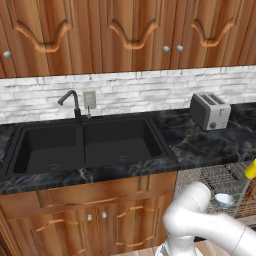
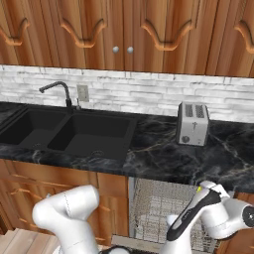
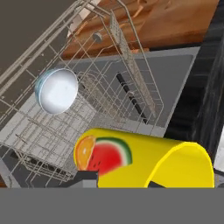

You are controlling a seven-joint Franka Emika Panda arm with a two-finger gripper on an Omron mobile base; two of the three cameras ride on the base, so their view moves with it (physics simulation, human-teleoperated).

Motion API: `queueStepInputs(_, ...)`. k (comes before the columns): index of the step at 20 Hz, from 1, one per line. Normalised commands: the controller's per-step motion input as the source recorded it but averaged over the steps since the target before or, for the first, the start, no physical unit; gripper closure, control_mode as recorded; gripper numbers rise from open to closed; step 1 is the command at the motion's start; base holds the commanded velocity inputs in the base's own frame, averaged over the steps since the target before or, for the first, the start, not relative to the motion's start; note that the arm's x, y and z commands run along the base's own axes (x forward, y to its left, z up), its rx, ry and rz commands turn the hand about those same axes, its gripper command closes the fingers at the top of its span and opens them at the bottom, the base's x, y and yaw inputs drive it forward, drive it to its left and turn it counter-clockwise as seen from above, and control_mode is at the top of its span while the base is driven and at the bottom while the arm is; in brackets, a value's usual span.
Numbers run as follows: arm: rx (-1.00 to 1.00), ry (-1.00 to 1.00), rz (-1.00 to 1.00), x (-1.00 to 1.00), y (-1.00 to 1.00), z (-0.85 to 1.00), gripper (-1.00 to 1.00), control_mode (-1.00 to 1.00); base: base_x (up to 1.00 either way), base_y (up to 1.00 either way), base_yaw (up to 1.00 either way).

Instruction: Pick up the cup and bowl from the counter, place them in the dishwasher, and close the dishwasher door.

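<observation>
The fingers (image 3: 118, 181) hold the yellow cup (image 3: 144, 159), closed on it from both sides; in the hand view the dark tips show at its lower edge and the cup lies on its side across the bottom of the picture, its open mouth to the right and a watermelon-and-orange mark on its wall. In the left base view a sliver of the cup (image 1: 250, 169) shows at the right edge, just past the front edge of the counter (image 1: 200, 145) and above the open dishwasher (image 1: 215, 180).

The bowl (image 3: 56, 90) already rests in the dishwasher's wire rack (image 3: 109, 87), tipped up so its pale inside faces the camera, well apart from the cup. From the left base view the bowl (image 1: 224, 200) sits low in the rack, beside the arm's white elbow.

In the right base view the dishwasher (image 2: 158, 208) stands open under the counter (image 2: 163, 154), its rack pulled out, with the arm's forearm reaching down in front of it. The dishwasher door cannot be made out clearly.

On the counter, a silver toaster (image 1: 209, 111) stands near the back wall to the right of the black sink (image 1: 85, 142), which has a dark tap (image 1: 70, 102) behind it.
</observation>
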Motion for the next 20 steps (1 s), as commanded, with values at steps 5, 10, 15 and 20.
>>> queueStepInputs(5, 0.0, 0.0, 0.0, -0.01, 0.02, -0.5, 1.0, -1.0, 0.0, 0.0, 0.0)
queueStepInputs(10, 0.0, 0.0, 0.0, 0.0, 0.0, -0.54, 1.0, -1.0, 0.0, 0.0, 0.0)
queueStepInputs(15, 0.0, 0.0, 0.0, 0.0, 0.0, -0.54, 1.0, -1.0, 0.0, 0.0, 0.0)
queueStepInputs(20, 0.0, 0.0, 0.0, 0.08, 0.0, -0.47, 1.0, -1.0, 0.0, 0.0, 0.0)
